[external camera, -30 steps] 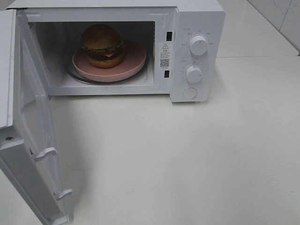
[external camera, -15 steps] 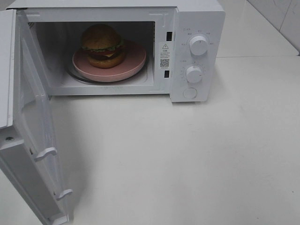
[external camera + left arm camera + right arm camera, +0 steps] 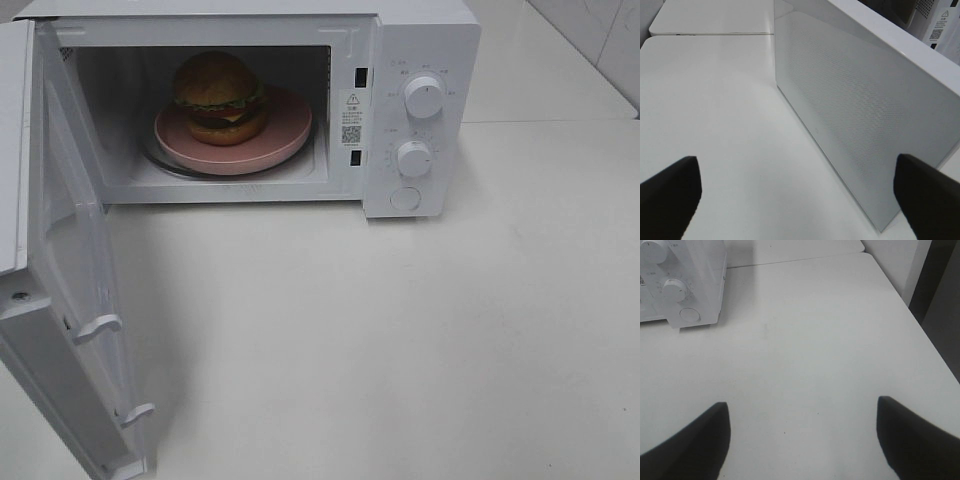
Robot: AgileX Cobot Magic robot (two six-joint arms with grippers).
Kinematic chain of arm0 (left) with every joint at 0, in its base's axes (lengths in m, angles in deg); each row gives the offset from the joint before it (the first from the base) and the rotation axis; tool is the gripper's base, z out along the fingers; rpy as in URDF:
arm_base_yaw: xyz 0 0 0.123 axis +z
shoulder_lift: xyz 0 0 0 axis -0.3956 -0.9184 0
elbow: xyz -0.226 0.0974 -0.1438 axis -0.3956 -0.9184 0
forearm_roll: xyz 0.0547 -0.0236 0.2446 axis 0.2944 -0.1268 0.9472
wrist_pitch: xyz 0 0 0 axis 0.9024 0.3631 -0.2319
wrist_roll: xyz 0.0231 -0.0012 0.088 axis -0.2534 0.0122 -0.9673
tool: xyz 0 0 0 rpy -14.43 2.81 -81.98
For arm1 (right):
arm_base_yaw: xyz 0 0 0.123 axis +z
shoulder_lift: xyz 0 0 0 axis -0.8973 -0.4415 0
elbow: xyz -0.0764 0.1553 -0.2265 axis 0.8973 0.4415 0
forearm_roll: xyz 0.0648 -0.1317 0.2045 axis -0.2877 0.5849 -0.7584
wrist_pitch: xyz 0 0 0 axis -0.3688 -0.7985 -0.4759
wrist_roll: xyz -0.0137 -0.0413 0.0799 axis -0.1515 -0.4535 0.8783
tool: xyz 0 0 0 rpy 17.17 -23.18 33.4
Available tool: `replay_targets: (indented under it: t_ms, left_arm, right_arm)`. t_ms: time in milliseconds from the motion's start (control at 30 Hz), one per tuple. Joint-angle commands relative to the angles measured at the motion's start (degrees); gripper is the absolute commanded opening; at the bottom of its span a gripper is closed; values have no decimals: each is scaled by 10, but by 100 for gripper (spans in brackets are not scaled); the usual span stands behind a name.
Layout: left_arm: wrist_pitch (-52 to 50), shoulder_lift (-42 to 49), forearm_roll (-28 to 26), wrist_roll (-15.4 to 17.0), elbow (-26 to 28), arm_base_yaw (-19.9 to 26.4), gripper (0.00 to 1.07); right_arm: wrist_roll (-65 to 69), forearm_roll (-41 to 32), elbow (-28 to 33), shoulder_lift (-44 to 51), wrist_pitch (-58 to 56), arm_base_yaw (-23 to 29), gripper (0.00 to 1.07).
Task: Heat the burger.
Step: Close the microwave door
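Observation:
The burger [image 3: 219, 97] rests on a round pink plate [image 3: 285, 135] inside the white microwave [image 3: 420, 30], on its glass turntable. The microwave door [image 3: 75, 290] is swung wide open to the left. Neither arm shows in the high view. In the left wrist view my left gripper [image 3: 797, 195] is open, its dark fingertips [image 3: 670, 192] far apart, facing the outer face of the open door [image 3: 855, 110]. My right gripper [image 3: 802, 440] also stands open over bare table, with the microwave's control panel [image 3: 682, 290] farther off.
Two white knobs [image 3: 423, 96] and a round button [image 3: 405, 199] sit on the microwave's right panel. The white table [image 3: 400, 340] spreads in front of it. Its right edge [image 3: 930, 345] shows in the right wrist view, with a dark gap beyond.

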Motion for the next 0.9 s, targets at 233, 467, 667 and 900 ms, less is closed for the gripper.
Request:
replay_targets:
  t_ms: [233,467,667,900]
  left_arm:
    - [-3,6,-1,14,0,-3,100]
    - [-10,5,-1,18,4,-3,99]
    - [-45,5,22,19,21,-3,86]
    - [-117,-53,40,17,19,-3,26]
  right_arm:
    - [-3,-2,1,15,9,-5,76]
    - [-3,-2,1,15,9,-5,76]
    - [-3,-2,1,15,9,-5,76]
    - [-3,-2,1,15,9,-5,76]
